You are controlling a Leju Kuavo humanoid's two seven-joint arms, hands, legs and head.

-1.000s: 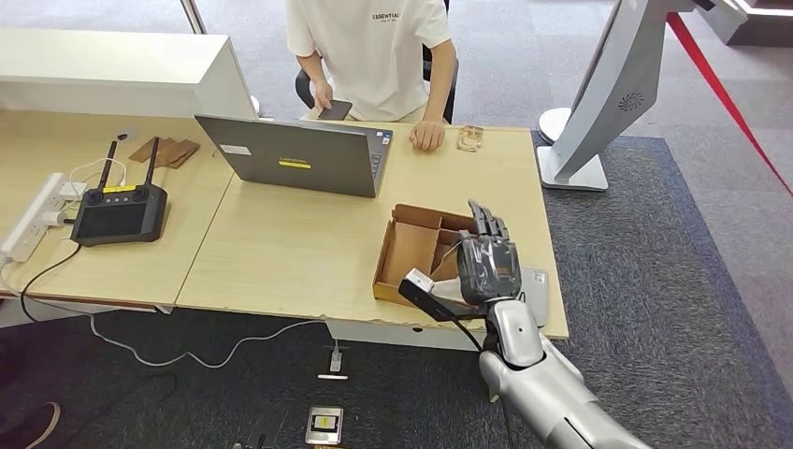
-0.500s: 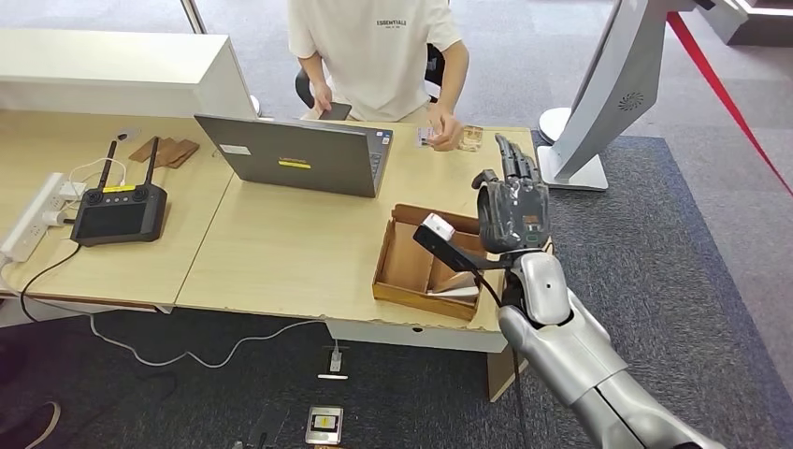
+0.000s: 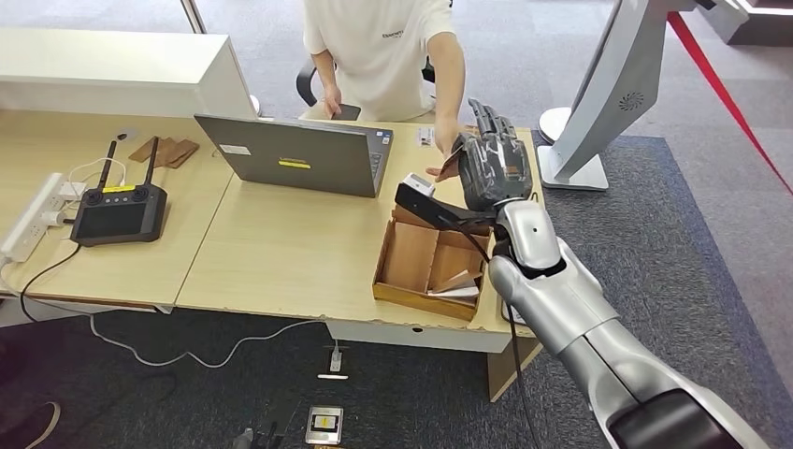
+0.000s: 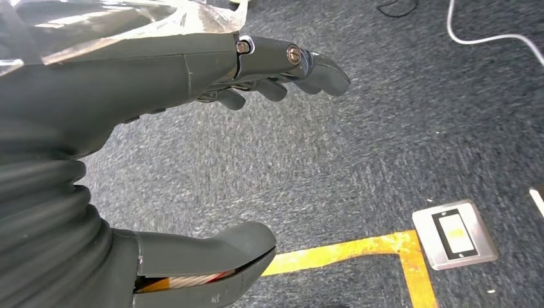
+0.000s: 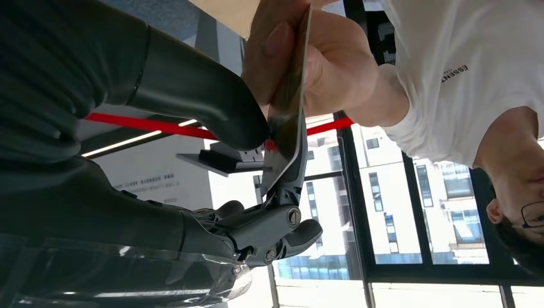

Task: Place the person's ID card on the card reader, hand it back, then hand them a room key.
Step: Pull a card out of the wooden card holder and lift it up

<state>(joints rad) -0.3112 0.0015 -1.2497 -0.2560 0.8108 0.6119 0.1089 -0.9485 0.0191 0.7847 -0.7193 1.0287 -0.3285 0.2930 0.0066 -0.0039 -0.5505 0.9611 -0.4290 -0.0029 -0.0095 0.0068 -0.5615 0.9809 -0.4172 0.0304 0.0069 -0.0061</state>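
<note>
Two hands meet over the far right part of the desk (image 3: pixel 281 253): the right robot hand (image 3: pixel 493 159) is raised there, and the person's hand (image 5: pixel 314 58) reaches in from the far side holding a brown card (image 5: pixel 289 122). In the right wrist view the card stands edge-on between the robot's thick grey thumb (image 5: pixel 212 102) and its darker fingers (image 5: pixel 282 224); thumb and fingers touch the card on either side, pinching it while the person's fingers also grip its other end. Just near of the raised hand sits an open cardboard box (image 3: pixel 423 265) with dividers, and a grey laptop (image 3: pixel 299 154) stands to its left. The left robot hand (image 4: pixel 192 147) hangs over dark carpet (image 4: pixel 385 141), fingers apart and holding nothing, beside a yellow floor line (image 4: pixel 359 250).
</note>
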